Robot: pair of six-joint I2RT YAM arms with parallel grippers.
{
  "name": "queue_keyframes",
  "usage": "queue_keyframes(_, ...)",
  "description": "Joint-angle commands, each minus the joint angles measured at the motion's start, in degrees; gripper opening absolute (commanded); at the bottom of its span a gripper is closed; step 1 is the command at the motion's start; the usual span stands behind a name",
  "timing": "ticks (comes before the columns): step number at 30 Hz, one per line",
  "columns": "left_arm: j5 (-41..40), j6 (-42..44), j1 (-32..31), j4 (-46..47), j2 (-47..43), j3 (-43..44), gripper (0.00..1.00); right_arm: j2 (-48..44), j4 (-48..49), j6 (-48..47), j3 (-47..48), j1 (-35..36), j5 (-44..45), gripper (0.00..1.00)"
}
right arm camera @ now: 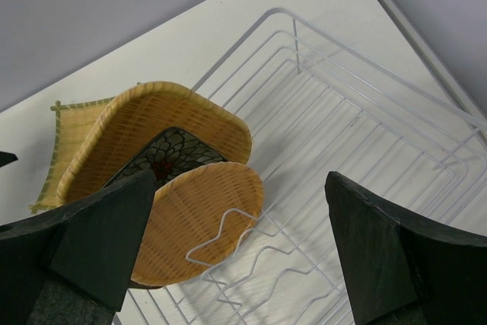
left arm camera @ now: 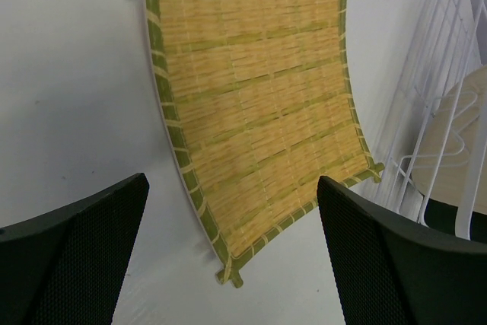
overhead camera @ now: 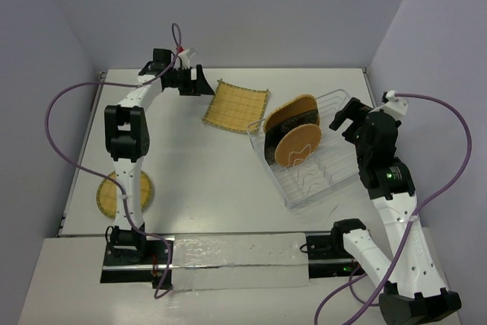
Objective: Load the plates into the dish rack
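The dish rack (overhead camera: 335,176) sits right of centre with three plates standing on edge at its left end: a rounded-square woven one (overhead camera: 293,106), a dark patterned one (overhead camera: 274,141) and a round woven one (overhead camera: 298,145). A fringed square bamboo plate (overhead camera: 236,106) lies flat on the table just left of the rack. Another round woven plate (overhead camera: 110,195) lies at the near left, partly hidden by the left arm. My left gripper (overhead camera: 207,84) is open, low over the table beside the square plate (left arm camera: 255,112). My right gripper (overhead camera: 341,121) hangs open and empty above the rack (right arm camera: 365,127).
Purple cables loop off both arms over the table's left and right sides. In the left wrist view the rack's wire wall (left arm camera: 445,104) stands close beside the square plate's far edge. Purple walls close the table in at the back and on both sides.
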Motion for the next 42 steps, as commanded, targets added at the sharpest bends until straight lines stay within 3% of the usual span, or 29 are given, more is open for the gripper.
queue_keyframes(1, 2.68, -2.60, -0.20, -0.74, 1.48, 0.04, 0.99, -0.03, 2.15, 0.38, 0.85, 0.16, 0.82, 1.00)
queue_keyframes(12, 4.37, -5.32, -0.56, 1.23, -1.93, -13.67, 0.99, -1.40, 2.14, 0.04, -0.82, 0.16, 1.50, 1.00)
queue_keyframes(21, 3.57, -5.78, -2.13, 0.39, -0.72, -14.70, 0.99, -2.85, 2.14, -0.53, -1.65, 0.16, 2.82, 1.00)
queue_keyframes(28, 0.04, -8.61, -2.69, 0.06, 1.81, -11.27, 0.89, -4.71, 2.09, -1.31, -1.77, 0.16, 4.40, 1.00)
queue_keyframes(42, -11.44, -18.53, -4.26, 6.84, 1.34, -18.73, 0.71, -7.08, 2.07, -1.91, -0.99, 0.16, 7.49, 1.00)
